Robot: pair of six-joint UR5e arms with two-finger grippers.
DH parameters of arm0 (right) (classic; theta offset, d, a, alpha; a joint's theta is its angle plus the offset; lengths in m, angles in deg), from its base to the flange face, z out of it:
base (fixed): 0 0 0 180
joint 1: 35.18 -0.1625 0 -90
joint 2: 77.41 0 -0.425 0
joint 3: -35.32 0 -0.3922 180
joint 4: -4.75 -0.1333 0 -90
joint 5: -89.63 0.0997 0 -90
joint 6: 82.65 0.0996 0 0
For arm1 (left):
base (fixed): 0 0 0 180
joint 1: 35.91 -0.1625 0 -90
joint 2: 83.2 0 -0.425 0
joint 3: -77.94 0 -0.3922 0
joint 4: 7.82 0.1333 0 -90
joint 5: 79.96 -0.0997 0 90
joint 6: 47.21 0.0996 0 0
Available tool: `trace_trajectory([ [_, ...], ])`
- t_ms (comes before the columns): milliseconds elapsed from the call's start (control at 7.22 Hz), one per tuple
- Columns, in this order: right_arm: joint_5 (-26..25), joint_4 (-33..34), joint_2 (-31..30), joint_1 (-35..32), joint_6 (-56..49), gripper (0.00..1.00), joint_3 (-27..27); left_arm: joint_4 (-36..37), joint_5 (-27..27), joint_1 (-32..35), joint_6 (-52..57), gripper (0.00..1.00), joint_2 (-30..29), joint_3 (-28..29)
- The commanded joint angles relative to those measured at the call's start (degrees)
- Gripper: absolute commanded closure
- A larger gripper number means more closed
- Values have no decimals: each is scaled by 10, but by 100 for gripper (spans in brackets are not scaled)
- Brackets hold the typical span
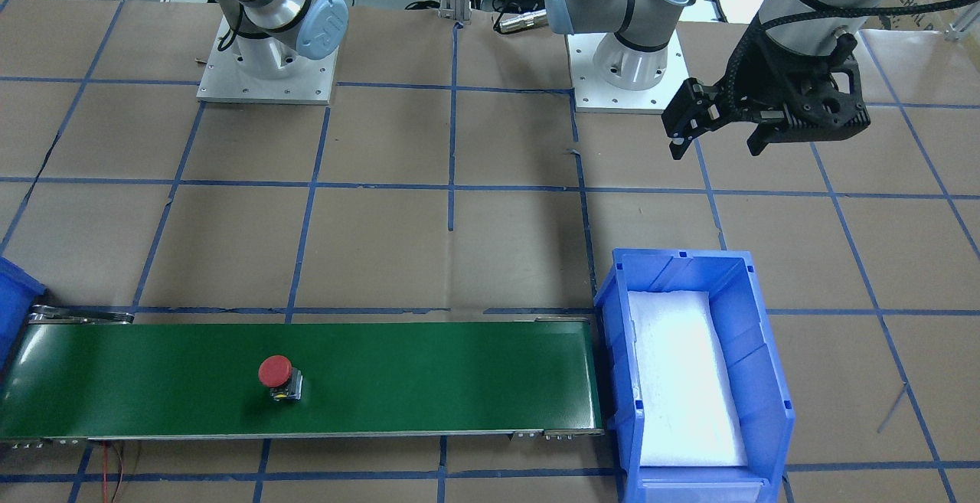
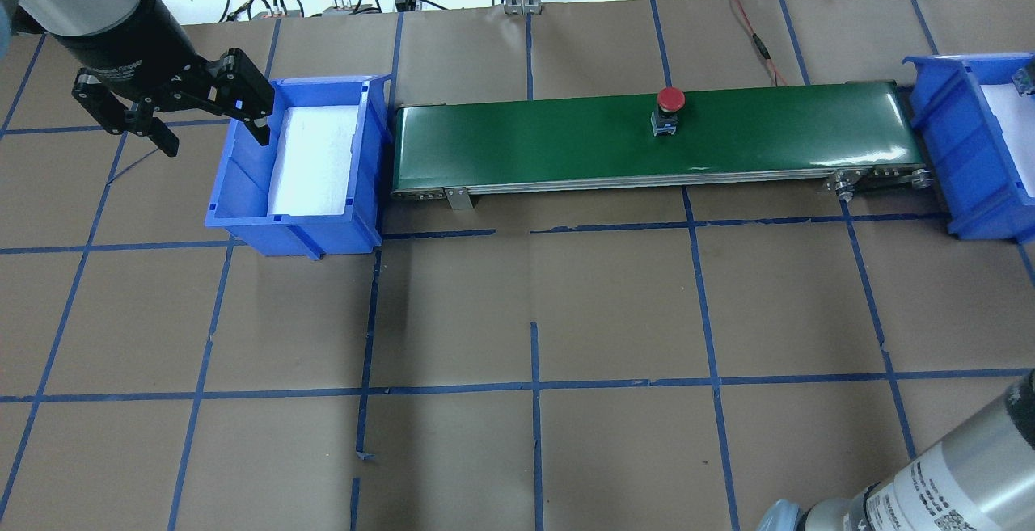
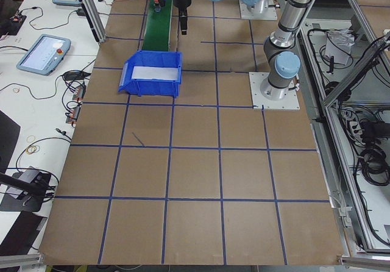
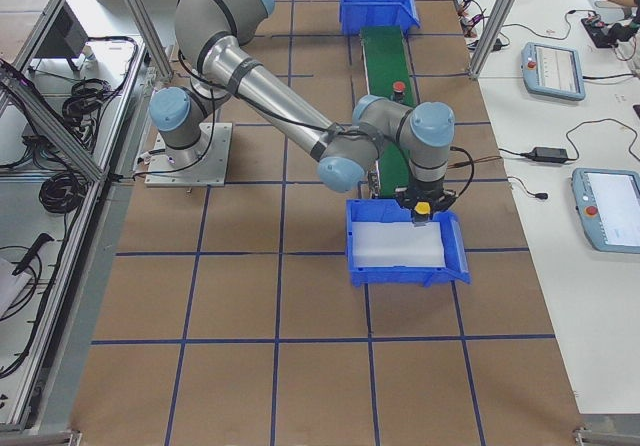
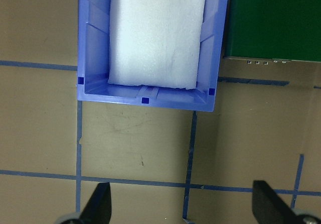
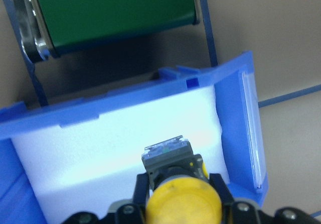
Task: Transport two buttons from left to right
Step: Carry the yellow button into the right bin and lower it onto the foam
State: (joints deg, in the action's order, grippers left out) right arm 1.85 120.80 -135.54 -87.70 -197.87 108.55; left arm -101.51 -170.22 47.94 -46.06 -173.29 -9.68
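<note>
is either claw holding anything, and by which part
The right claw grips the yellow button by its body, under the cap; left claw is open, empty.

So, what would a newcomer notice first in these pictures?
A red button stands alone on the green conveyor belt, near its middle. The right gripper holds a yellow button over a foam-lined blue bin at the belt's end. The left gripper hangs open and empty near the other blue bin.

1. A green conveyor belt (image 2: 550, 139) runs left to right along the far side of the table (image 2: 517, 313).
2. A foam-lined blue bin (image 2: 291, 228) stands at its left end.
3. Another blue bin (image 2: 946, 135) stands at its right end.
</note>
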Motion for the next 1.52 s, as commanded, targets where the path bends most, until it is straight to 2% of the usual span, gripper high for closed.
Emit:
trace_trajectory([
  [0, -17, 15, 56, 14, -41, 85, -21, 0, 0, 0, 0, 0, 0, 0],
  [277, -83, 18, 70, 14, -46, 85, -3, 0, 0, 0, 0, 0, 0, 0],
  [693, -87, 17, 67, 14, -46, 81, 17, 0, 0, 1, 0, 0, 0, 0],
  [831, -84, 17, 59, 14, -47, 1, 23, 0, 0, 1, 0, 0, 0, 0],
  [1108, -90, 10, 35, 14, -47, 0, 24, 0, 0, 0, 0, 0, 0, 0],
  [1386, -82, -63, -27, 8, -41, 0, 24, 0, 0, 0, 0, 0, 0, 0],
])
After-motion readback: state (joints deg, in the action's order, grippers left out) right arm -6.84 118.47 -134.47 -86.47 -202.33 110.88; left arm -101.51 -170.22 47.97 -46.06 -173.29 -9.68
